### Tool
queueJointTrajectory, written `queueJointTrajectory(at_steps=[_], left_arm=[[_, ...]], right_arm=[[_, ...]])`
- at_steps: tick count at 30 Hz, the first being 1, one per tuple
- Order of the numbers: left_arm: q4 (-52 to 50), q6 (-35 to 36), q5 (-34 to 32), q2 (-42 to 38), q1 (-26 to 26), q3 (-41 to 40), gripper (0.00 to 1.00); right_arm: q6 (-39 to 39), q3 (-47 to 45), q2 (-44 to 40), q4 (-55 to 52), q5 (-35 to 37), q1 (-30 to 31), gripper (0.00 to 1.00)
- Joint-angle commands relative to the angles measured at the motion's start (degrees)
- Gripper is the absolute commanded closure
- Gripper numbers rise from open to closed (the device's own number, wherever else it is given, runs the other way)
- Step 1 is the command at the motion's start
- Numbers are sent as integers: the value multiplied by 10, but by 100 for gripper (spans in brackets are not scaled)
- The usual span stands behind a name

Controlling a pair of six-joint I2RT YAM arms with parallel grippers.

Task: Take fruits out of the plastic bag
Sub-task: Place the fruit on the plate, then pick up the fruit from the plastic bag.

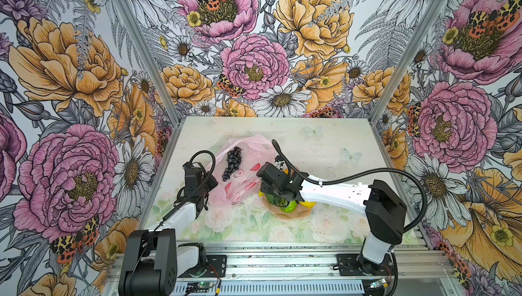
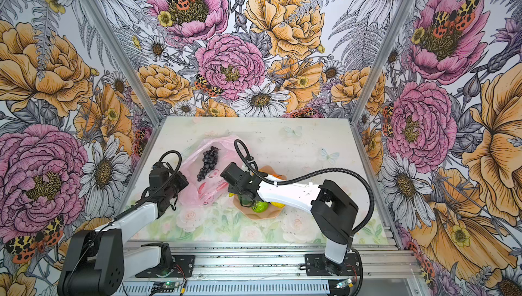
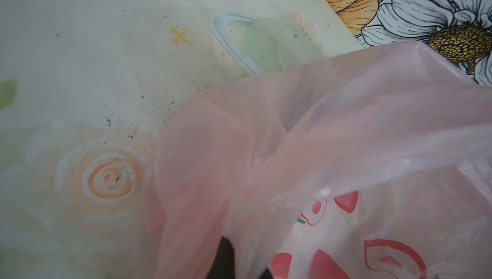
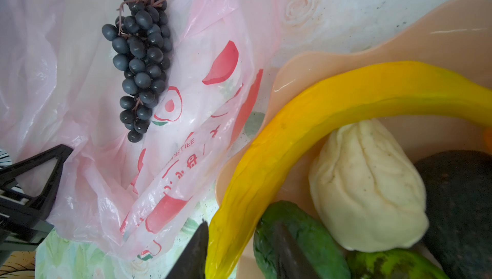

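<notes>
Right gripper (image 4: pixel 243 251), jaws apart astride the banana (image 4: pixel 332 109), should lift straight before seeking the grape bunch (image 1: pixel 233 163) at ten o'clock of the dish (image 1: pixel 285 215); left gripper (image 1: pixel 207 188) clamps the plastic bag (image 1: pixel 245 187).

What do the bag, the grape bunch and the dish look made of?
Plastic bag: thin translucent plastic film, glossy, crumpled.
Grape bunch: probably moulded plastic or rubber; smooth dark berries, dull sheen.
Dish: likely hard plastic; smooth peach surface with sharp glints.

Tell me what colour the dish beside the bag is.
The dish is plain peach, with no pattern. It shows best in the right wrist view.
</notes>
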Motion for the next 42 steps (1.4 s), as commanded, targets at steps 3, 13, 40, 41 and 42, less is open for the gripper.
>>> queueJointTrajectory(at_steps=[3,13,40,41,42], left_arm=[[15,3,4,-5,-3,-5,100],[-8,4,-20,-28,-26,-2,100],[-200,-58,-60,-224,-83,-25,100],[-198,-56,-54,-225,-83,-26,100],[-198,-55,-51,-225,-85,-26,100]], right_arm=[[-18,5,-10,1,8,-3,58],[-135,19,-55,7,24,6,53],[-148,440,347,66,-122,-81,52],[-147,451,356,67,-120,-82,53],[-148,462,366,66,-118,-82,53]])
